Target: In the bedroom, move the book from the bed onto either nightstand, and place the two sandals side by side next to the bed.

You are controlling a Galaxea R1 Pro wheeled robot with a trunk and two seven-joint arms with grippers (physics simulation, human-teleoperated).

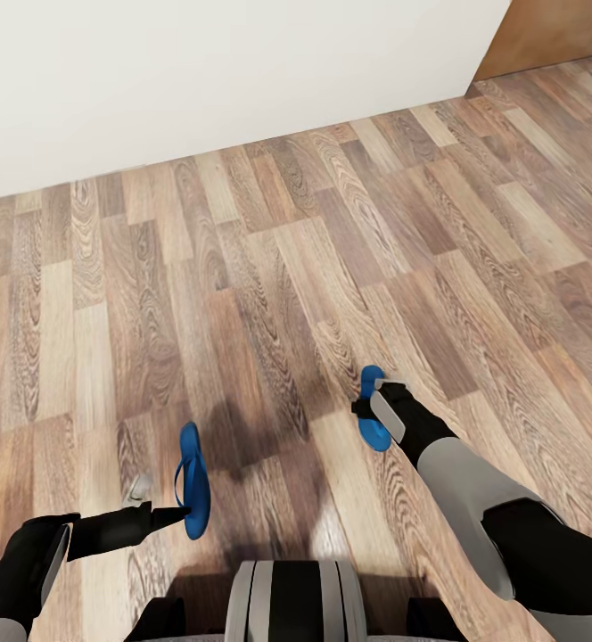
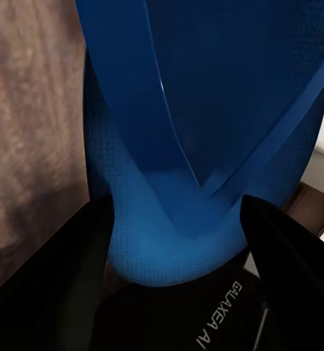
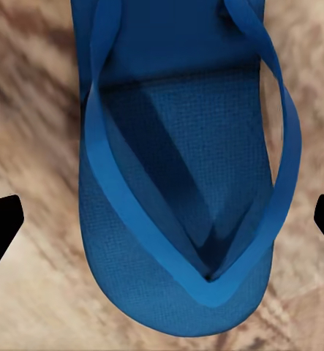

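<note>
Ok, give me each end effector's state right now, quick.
Left end effector: shut on a blue sandal, fingers flanking its end.
Right end effector: open, fingers spread wide of the other sandal.

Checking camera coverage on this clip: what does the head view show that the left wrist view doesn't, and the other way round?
Head view: both arms, the white wall, the second sandal at the right gripper.
Left wrist view: close-up of the sandal's straps meeting between the dark fingers, plus GALAXEA lettering.
Both: the left gripper's blue sandal and wood-plank floor.
</note>
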